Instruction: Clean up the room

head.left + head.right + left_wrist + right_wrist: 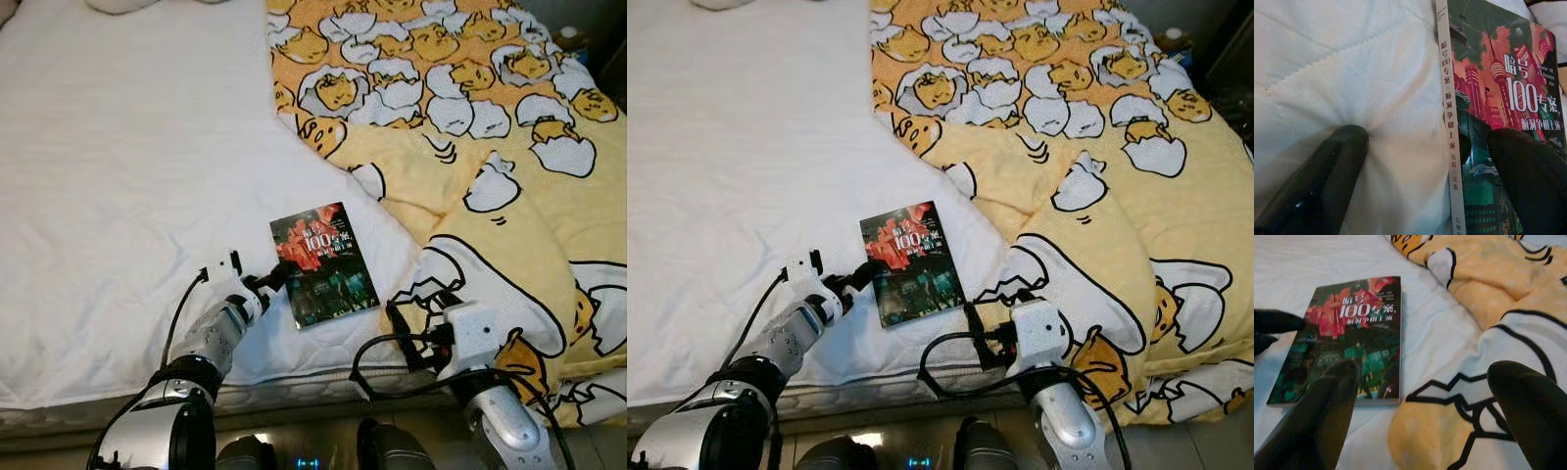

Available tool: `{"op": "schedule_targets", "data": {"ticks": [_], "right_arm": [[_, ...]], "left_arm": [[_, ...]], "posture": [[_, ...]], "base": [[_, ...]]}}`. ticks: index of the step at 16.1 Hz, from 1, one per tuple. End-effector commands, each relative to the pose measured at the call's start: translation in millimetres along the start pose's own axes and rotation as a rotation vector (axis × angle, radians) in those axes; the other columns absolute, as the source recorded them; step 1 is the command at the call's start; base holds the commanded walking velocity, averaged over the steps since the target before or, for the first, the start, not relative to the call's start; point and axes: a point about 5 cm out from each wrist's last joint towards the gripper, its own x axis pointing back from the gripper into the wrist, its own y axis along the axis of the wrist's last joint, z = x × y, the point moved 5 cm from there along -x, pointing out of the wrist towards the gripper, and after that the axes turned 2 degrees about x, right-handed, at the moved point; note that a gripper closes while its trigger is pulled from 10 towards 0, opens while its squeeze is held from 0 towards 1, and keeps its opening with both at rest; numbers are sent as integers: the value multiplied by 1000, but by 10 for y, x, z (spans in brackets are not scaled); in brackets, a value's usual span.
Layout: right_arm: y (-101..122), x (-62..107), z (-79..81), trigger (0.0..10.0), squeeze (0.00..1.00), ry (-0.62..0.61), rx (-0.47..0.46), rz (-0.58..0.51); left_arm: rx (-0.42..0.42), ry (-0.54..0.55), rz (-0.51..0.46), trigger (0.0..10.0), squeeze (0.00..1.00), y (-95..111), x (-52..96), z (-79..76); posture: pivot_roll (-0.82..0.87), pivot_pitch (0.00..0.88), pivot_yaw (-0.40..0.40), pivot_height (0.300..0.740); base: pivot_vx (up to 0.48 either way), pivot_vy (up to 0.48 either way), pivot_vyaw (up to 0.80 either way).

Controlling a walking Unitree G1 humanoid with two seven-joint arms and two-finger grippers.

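Note:
A paperback book [323,264] with a red and green city cover lies flat on the white bed sheet [127,176], near the bed's front edge. My left gripper [277,276] is open at the book's left side. In the left wrist view one finger [1337,166] presses the sheet and the other [1528,171] rests over the cover, with the spine [1449,122] between them. My right gripper [1425,369] is open and low beside the book's right corner, over the fold of the yellow blanket [1484,293], holding nothing.
A yellow blanket [470,147] printed with cartoon eggs covers the bed's right half and bunches up near my right arm. A pale pillow edge [118,5] shows at the top left. The mattress front edge [294,397] runs just ahead of my body.

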Motion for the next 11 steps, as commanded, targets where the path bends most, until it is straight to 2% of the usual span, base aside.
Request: {"op": "schedule_targets", "data": {"ticks": [1, 4, 5, 6, 9, 11], "right_arm": [[33, 22, 8, 10000, 0, 6, -3, -5], [72, 28, 52, 10000, 0, 25, 6, -19], [78, 35, 54, 10000, 0, 25, 10, -21], [80, 43, 41, 10000, 0, 23, 14, -20], [59, 47, 9, 10000, 0, 12, 21, -15], [60, 32, 6, 10000, 0, 8, 20, -19]], "left_arm": [[33, -9, 51, 10000, 0, -172, -3, -31], [66, -39, 44, 10000, 0, -172, -33, -122], [53, -51, 37, 10000, 0, -142, -45, -157], [4, -61, 28, 10000, 0, -106, -49, -178], [-271, -47, 1, 10000, 0, -83, 11, -127], [-370, -1, -62, 10000, 0, -18, 97, -54]], "posture": [[-162, 216, 20, 727], [-170, 222, 20, 727], [-174, 221, 20, 727], [-174, 221, 21, 727], [-168, 206, 33, 727], [-160, 193, 33, 727]], "base": [[0, 0, 0], [0, 0, 0], [0, 0, 0], [0, 0, 0], [0, 0, 0], [0, 0, 0]]}}
